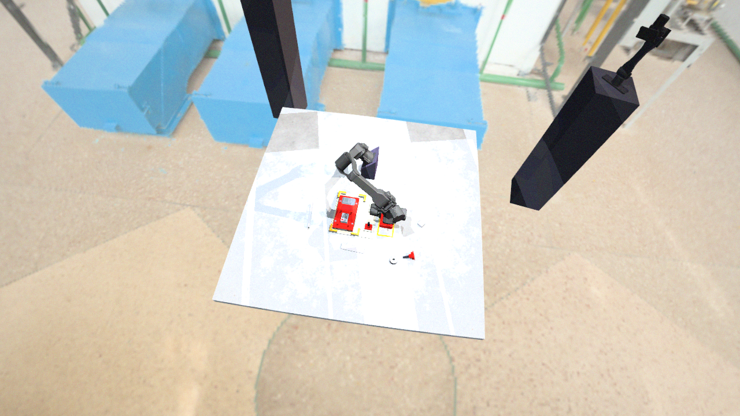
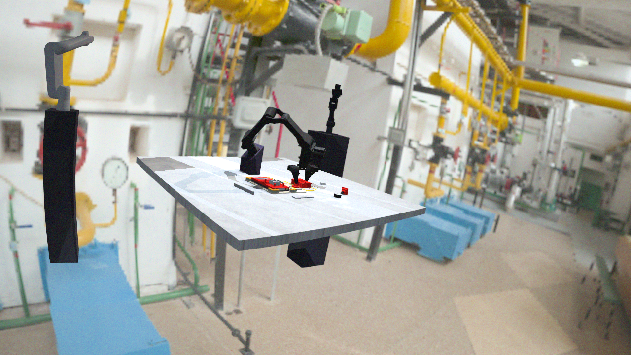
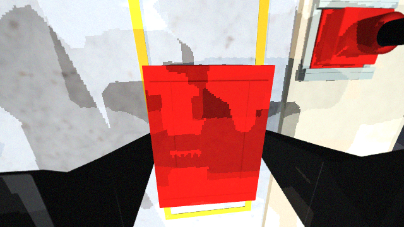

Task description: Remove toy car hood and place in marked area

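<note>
My gripper (image 1: 385,216) (image 2: 301,181) (image 3: 206,136) is shut on the red hood (image 1: 385,224) (image 2: 302,185) (image 3: 208,186), with one finger along each long side. The hood is off the car and level, low over the marked area. The marked area's yellow outline (image 1: 385,236) (image 3: 264,28) shows beyond both ends of the hood in the wrist view, with a longer stretch at the top. The hood covers most of its long sides. I cannot tell whether the hood touches the table. The red toy car (image 1: 346,208) (image 2: 260,180) stands beside the area.
A red block with a black knob (image 1: 368,226) (image 3: 334,38) stands between car and marked area. A small white block (image 1: 421,223), a round wheel-like part (image 1: 393,260) (image 2: 337,195) and a red piece with a dark stem (image 1: 411,255) (image 2: 344,190) lie farther off.
</note>
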### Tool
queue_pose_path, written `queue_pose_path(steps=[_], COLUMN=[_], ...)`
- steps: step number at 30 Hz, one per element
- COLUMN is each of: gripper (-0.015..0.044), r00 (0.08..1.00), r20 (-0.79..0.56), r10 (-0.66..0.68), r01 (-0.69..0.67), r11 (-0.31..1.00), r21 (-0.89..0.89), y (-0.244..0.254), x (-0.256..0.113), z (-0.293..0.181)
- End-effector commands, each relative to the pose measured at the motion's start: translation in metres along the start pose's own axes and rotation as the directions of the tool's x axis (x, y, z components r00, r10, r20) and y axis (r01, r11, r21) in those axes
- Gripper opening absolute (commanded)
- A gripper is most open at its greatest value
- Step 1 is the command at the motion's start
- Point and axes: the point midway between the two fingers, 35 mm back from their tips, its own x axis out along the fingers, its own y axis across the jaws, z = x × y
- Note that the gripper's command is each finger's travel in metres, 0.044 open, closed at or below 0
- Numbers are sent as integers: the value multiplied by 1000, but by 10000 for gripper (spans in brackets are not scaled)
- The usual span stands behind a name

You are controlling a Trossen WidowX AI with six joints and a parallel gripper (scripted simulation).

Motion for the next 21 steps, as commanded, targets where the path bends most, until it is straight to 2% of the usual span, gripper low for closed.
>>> queue_pose_path(steps=[1,12,19,21], gripper=[157,440,440,440], r00=[1000,1000,1000,1000], r20=[0,1,5,5], r10=[0,0,-4,-5], r01=[0,0,4,6], r11=[1000,1000,1000,1000], r21=[0,0,-1,-1], y=[0,1,2,2], x=[0,-6,-67,-75], z=[0,1,0,-1])
